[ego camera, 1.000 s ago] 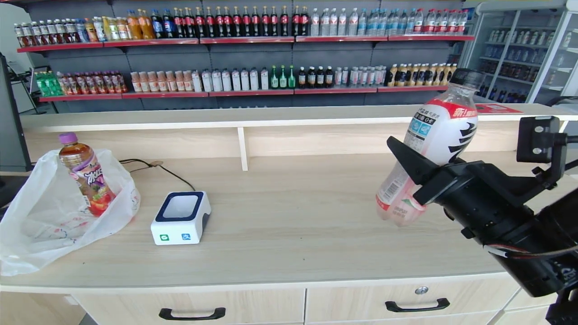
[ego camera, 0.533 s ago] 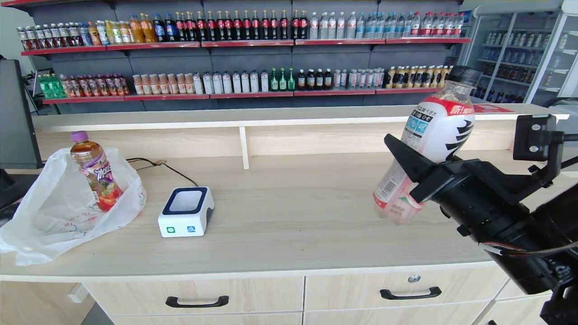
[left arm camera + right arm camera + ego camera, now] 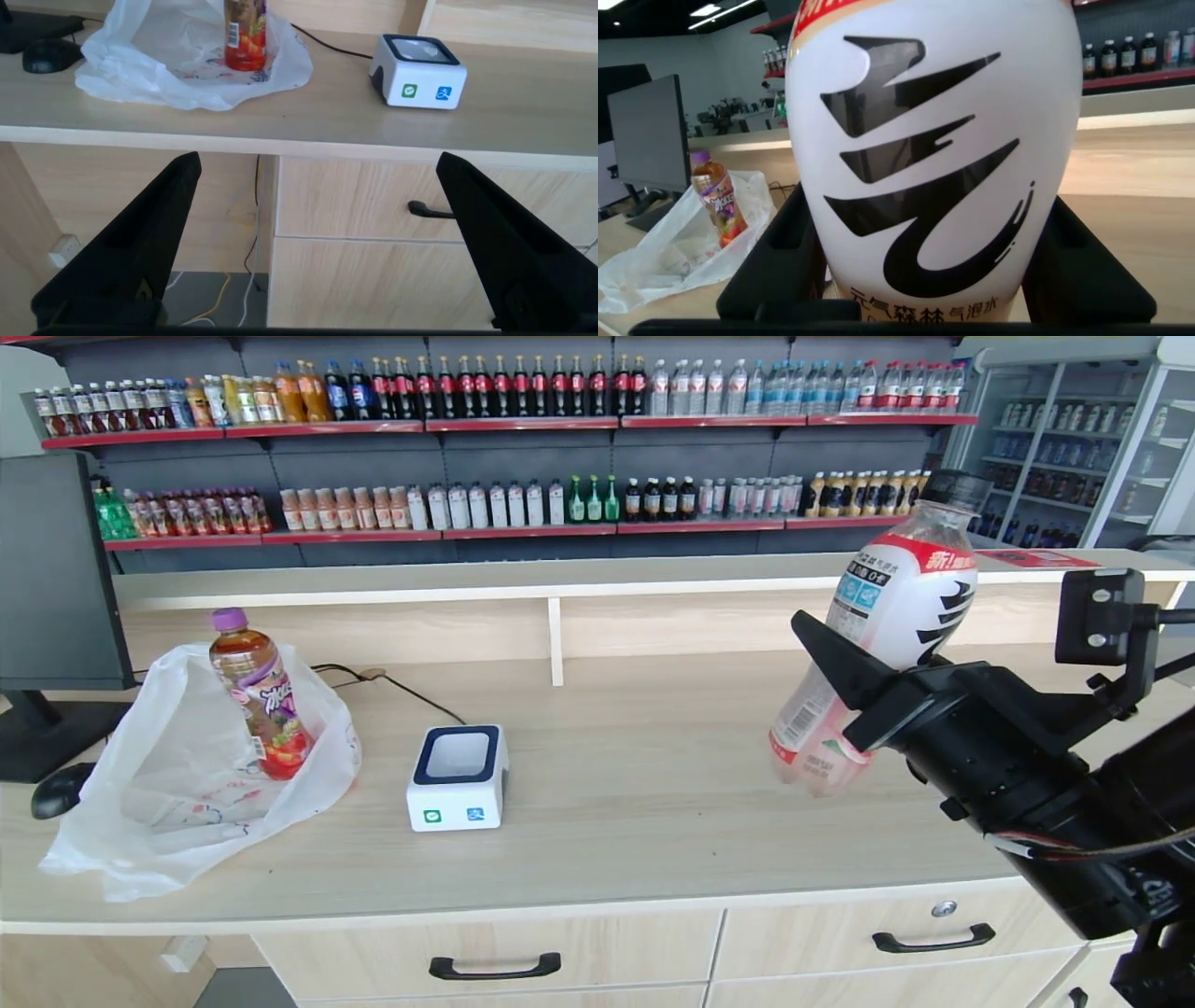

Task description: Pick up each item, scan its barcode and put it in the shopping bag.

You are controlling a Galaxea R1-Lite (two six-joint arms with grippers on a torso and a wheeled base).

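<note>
My right gripper (image 3: 882, 695) is shut on a white-labelled drink bottle (image 3: 887, 625) with a black cap, held tilted above the right side of the counter (image 3: 653, 803); the same bottle (image 3: 934, 159) looms close in the right wrist view. A white and blue barcode scanner (image 3: 458, 777) sits mid-counter, also seen as the scanner (image 3: 416, 71). Left of it lies a white plastic shopping bag (image 3: 177, 784) with a purple-capped tea bottle (image 3: 257, 695) standing in it. My left gripper (image 3: 318, 243) is open, low in front of the counter's drawers.
A monitor (image 3: 51, 607) and a mouse (image 3: 58, 791) stand at the far left of the counter. A raised ledge (image 3: 560, 583) runs along the counter's back, with drink shelves (image 3: 523, 425) behind. A cable (image 3: 411, 691) leads to the scanner.
I have moved left along the counter, so the whole scene shifts right. The right gripper keeps its hold on the bottle, in about the same place in view.
</note>
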